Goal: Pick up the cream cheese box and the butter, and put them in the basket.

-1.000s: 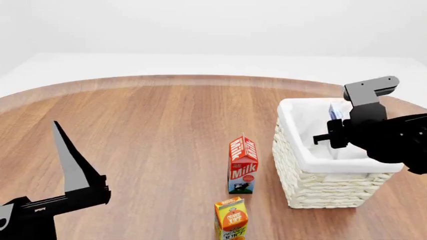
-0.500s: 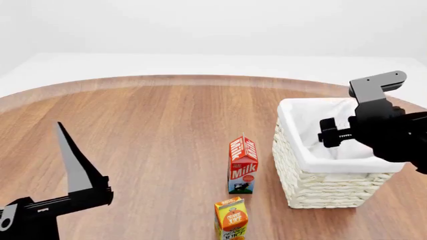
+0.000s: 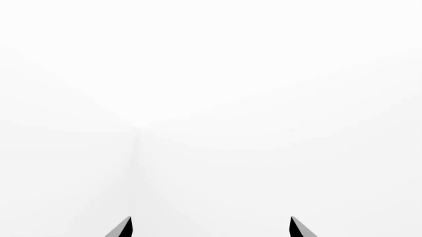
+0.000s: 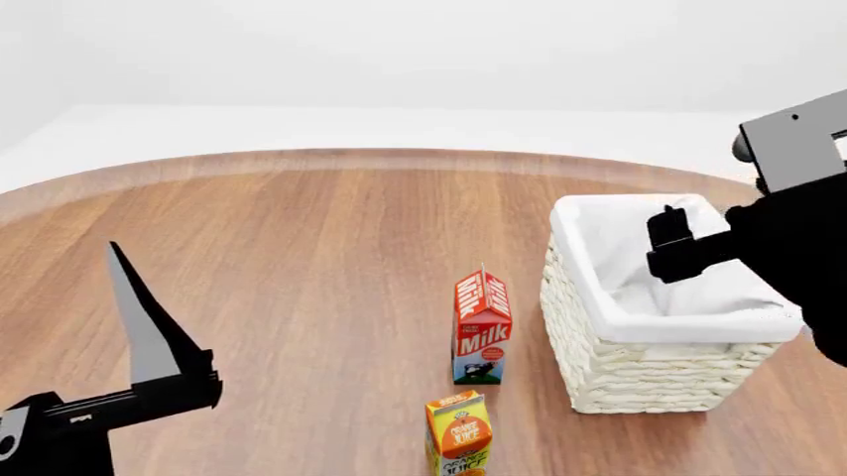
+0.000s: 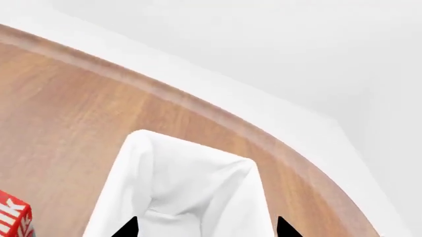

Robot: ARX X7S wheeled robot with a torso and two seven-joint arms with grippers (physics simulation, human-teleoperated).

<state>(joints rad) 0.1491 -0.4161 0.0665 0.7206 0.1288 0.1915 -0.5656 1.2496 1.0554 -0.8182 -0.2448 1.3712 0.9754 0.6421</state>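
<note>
Black right gripper above a white-lined wicker basket.
Its two fingertips stand apart with nothing between them, directly over the basket's cloth liner. The left gripper, also spread and empty, points at blank white. Milk carton stands beside the basket.

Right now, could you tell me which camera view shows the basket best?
The head view: the whole basket shows, weave and liner, though the right claw's arm covers part. The right wrist view shows only its white liner; the left wrist view shows none of it.
</note>
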